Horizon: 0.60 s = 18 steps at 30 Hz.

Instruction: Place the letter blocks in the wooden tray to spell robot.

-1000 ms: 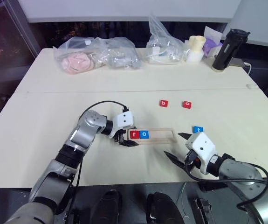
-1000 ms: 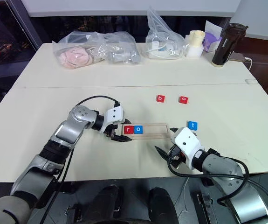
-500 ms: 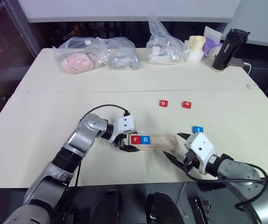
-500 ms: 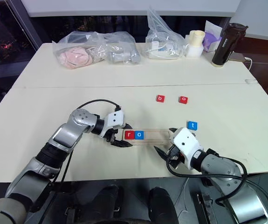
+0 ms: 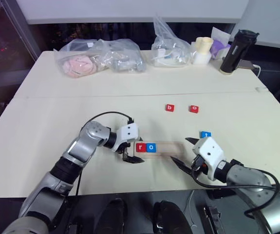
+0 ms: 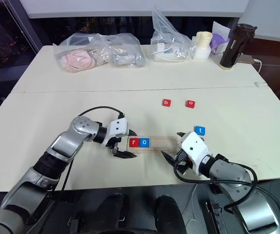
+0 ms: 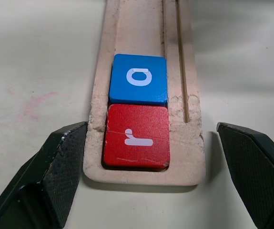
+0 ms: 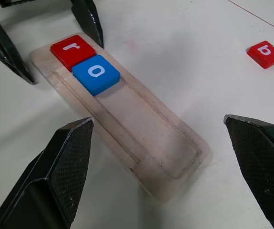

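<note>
The wooden tray (image 5: 171, 147) lies in front of me with a red r block (image 5: 140, 147) and a blue o block (image 5: 151, 147) side by side in its left end. My left gripper (image 5: 132, 150) is open, and its fingers (image 7: 63, 162) straddle that end without touching it. At the tray's right end, my right gripper (image 5: 180, 149) stands open over the empty part of the slot (image 8: 146, 119). A blue t block (image 5: 206, 134) lies just beyond the right gripper. Farther back, a red b block (image 5: 170, 107) and a red o block (image 5: 194, 108) rest on the table.
Along the table's far edge are clear plastic bags (image 5: 98, 56) with soft things in them, another bag (image 5: 171, 48), a cream cup (image 5: 203, 51) and a black bottle (image 5: 233, 51). A seam (image 5: 130, 95) crosses the tabletop behind the loose blocks.
The left gripper, partly open at the tray's left end before, now stands wider open. The tray with r and o has slid slightly nearer to me. The right gripper kept still.
</note>
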{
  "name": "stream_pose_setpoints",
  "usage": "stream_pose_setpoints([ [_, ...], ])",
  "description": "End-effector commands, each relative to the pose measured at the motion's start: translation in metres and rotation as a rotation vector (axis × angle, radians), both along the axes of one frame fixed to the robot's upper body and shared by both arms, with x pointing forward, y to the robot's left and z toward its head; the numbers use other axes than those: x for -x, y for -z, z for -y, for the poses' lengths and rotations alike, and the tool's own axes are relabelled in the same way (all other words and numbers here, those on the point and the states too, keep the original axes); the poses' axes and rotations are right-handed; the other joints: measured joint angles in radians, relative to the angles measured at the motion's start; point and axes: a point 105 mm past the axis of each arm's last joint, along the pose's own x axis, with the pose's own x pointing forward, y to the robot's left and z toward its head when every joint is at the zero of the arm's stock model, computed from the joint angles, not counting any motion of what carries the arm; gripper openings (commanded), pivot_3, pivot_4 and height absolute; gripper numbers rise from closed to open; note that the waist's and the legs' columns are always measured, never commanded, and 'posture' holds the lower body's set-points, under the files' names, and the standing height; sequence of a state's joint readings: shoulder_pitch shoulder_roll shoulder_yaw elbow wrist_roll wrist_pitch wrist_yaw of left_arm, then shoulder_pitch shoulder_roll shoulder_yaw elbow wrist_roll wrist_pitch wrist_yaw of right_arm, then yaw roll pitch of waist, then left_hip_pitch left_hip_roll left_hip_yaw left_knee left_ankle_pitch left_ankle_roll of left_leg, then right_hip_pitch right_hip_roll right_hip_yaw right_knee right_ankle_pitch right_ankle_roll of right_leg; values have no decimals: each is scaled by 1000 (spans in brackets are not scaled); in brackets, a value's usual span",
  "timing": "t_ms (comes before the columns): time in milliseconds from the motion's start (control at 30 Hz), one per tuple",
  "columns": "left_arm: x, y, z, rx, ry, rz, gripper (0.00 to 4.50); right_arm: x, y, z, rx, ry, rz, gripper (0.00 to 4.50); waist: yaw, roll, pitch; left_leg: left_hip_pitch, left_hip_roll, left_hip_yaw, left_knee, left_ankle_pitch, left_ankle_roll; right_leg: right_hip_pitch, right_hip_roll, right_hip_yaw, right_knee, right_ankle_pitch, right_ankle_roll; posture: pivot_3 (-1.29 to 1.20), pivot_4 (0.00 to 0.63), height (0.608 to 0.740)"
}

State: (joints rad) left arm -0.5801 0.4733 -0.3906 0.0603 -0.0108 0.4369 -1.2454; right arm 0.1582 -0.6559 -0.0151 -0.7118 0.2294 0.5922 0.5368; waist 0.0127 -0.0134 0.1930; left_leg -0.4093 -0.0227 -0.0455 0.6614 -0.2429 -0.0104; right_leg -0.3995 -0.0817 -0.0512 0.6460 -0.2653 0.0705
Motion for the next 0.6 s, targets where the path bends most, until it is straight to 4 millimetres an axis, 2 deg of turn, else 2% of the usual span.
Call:
stream_pose_setpoints([
  [33,5,8,-5,-15,-9,-28,4480,-2,-7,-3,-6,-20,38,4500,0,0,0,0,0,0,0,0,0,0,0,0,0,0,0,0,150,740],
  [600,-11,-22,-6,103,-89,64,4480,-7,-5,-11,-17,-59,39,4500,2,0,0,-4,0,0,-1,0,0,-4,0,0,-1,1,0,0,150,740],
])
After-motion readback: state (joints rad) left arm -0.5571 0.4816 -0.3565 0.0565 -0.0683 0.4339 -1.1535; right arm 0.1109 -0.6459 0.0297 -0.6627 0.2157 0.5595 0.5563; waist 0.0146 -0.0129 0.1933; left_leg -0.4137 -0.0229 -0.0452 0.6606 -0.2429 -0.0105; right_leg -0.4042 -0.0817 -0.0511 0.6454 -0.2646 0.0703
